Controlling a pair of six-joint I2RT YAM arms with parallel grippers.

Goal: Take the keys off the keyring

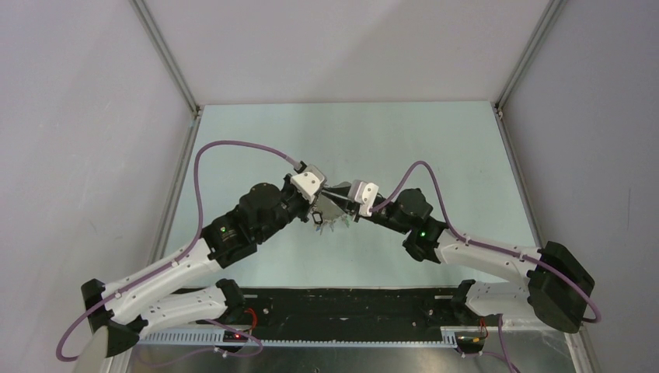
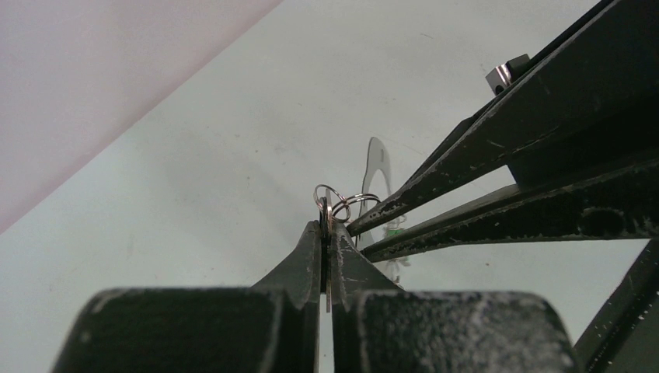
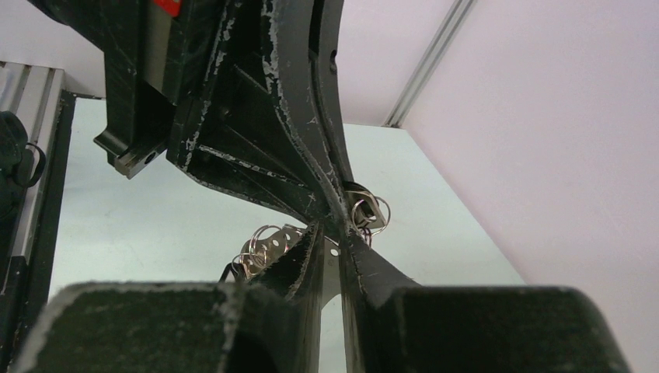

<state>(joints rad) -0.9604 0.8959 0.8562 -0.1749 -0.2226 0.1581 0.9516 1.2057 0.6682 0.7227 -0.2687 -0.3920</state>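
The two grippers meet tip to tip above the table's middle. My left gripper (image 1: 326, 196) (image 2: 326, 225) is shut on a thin flat metal key, seen edge on, with small silver split rings (image 2: 342, 203) just above the tips. My right gripper (image 1: 346, 205) (image 3: 330, 235) is shut on a flat silver piece with holes (image 3: 334, 255). More keys (image 1: 322, 221) hang below both grippers. A cluster of small rings and the holed silver keyring (image 3: 268, 247) hangs to the left, and other rings (image 3: 370, 211) to the right. A green tag (image 2: 396, 229) shows behind. The large keyring is not clearly visible.
The pale green table (image 1: 404, 148) is walled by grey panels at left, right and back. A black rail with cable duct (image 1: 350, 311) runs along the near edge by the arm bases. Purple cables loop over both arms.
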